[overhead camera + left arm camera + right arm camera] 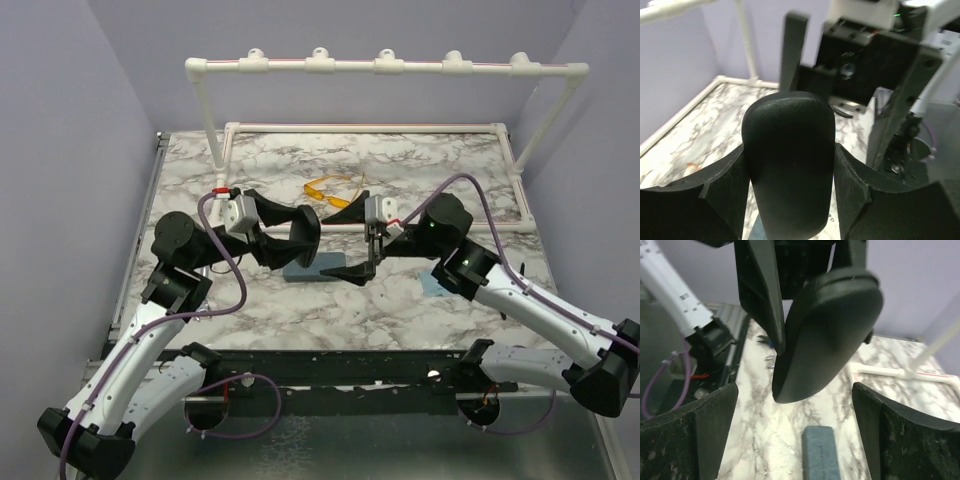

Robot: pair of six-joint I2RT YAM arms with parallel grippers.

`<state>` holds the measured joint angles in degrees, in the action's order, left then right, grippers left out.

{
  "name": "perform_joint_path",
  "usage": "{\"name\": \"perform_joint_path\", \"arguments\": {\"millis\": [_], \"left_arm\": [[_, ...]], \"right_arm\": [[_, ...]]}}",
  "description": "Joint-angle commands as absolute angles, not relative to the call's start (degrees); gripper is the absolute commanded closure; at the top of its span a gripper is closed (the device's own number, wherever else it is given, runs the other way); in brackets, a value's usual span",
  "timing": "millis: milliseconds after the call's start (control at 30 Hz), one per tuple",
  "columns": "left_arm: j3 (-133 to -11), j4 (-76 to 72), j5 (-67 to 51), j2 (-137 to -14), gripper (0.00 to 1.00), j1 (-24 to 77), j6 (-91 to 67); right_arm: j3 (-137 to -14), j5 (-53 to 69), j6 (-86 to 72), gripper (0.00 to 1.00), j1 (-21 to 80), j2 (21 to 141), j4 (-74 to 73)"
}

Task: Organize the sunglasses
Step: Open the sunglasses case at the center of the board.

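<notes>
The yellow-orange sunglasses (330, 192) lie on the marble table behind the grippers. A thin dark wire shape (350, 180) next to them may be the dark pair; it is too faint to tell. My left gripper (300, 232) is shut on the black oval case (788, 160) and holds it above the table; the case also shows in the right wrist view (827, 330). My right gripper (358, 262) is open and empty, facing the case, with the grey-blue rectangular case (821, 452) on the table below and between its fingers (700, 430).
A white pipe rack (385, 66) with several clips stands at the back, its base rail (365, 127) on the table. The grey-blue case (305, 268) lies mid-table. A pale blue patch (437, 285) shows under the right arm.
</notes>
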<state>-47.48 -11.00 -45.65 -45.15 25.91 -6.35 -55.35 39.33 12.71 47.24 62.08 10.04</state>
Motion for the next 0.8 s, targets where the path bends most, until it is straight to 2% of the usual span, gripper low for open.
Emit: {"name": "perform_joint_path", "arguments": {"millis": [0,433,667,767], "left_arm": [[-50.27,-14.5,-57.65,-44.57,1.0,26.02,-7.83],[-50.01,-14.47,-59.17,-44.31,1.0,26.06,-8.09],[-49.94,-14.5,-60.15,-43.99,1.0,26.02,-8.61],[-49.69,-14.52,-60.09,-44.06,1.0,26.02,-8.59]], "right_arm": [[-56.08,51.35,12.33,0.0,47.06,66.28,9.81],[-58.86,53.53,4.97,0.0,46.11,73.83,21.14],[-60.34,59.44,4.92,0.1,44.19,75.36,21.04],[-61.77,61.13,4.21,0.11,44.04,76.61,20.3]]}}
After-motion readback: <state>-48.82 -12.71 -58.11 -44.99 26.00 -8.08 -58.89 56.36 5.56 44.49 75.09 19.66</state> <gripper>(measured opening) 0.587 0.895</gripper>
